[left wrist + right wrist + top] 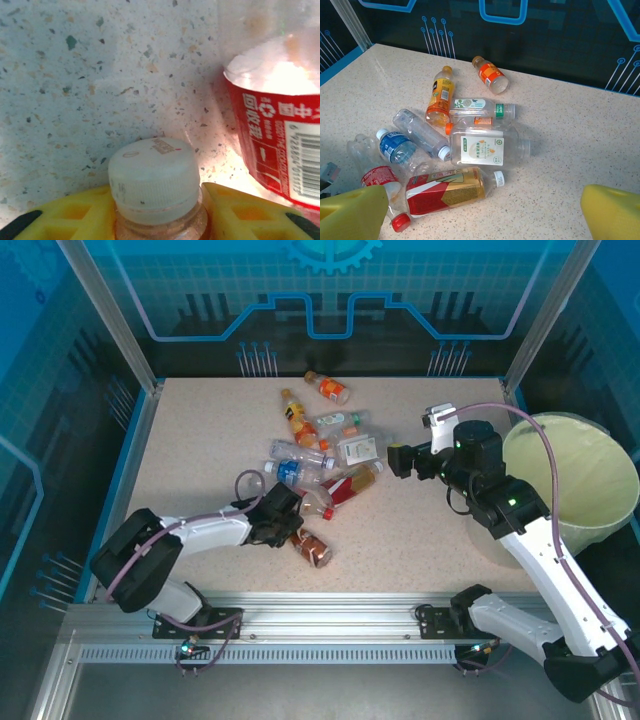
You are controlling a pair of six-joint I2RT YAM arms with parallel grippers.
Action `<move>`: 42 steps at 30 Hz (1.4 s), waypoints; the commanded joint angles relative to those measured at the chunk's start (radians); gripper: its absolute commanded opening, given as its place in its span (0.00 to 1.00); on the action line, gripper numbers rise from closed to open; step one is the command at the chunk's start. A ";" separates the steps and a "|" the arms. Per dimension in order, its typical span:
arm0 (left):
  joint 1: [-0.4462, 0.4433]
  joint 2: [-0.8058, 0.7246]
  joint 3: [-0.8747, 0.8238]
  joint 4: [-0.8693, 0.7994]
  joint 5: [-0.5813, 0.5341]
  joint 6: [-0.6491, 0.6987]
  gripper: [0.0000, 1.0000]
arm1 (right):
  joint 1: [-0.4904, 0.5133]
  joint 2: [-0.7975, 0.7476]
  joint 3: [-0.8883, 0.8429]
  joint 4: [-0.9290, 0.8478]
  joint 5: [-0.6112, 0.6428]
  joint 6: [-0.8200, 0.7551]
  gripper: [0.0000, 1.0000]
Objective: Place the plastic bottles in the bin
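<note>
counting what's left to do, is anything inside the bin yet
Inside the bin, only its pale bag lining shows, no bottle in the visible part. The right arm covers the near left rim, so what lies below there is hidden.

You're running two arms of one build: white shells over the long links, black housings at the joints, black bases. A mauve cable runs along the left arm (190,538) and curls in a loop just behind the left pincer (288,512). The same kind of cable arcs over the right arm (530,530), where a small green light (512,502) glows. The right pincer (482,214) has plain yellow fingers (350,212). The left pincer's yellow fingers (80,215) show square recesses and black outer corners.
</note>
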 commanded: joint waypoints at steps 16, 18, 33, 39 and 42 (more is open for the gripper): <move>-0.029 -0.187 -0.073 0.549 0.018 0.331 0.34 | 0.018 -0.022 -0.044 0.051 -0.092 -0.011 1.00; -0.029 -0.219 -0.036 0.535 0.017 0.391 0.34 | 0.019 -0.024 -0.044 0.053 -0.107 -0.013 1.00; -0.026 -0.241 0.272 0.623 0.252 0.827 0.34 | 0.019 0.059 -0.006 0.074 -0.594 0.004 1.00; -0.025 -0.212 0.315 0.703 0.347 0.825 0.34 | 0.019 0.098 -0.041 0.208 -0.764 0.100 1.00; -0.025 -0.197 0.318 0.748 0.362 0.804 0.35 | 0.028 0.132 -0.051 0.270 -0.756 0.181 1.00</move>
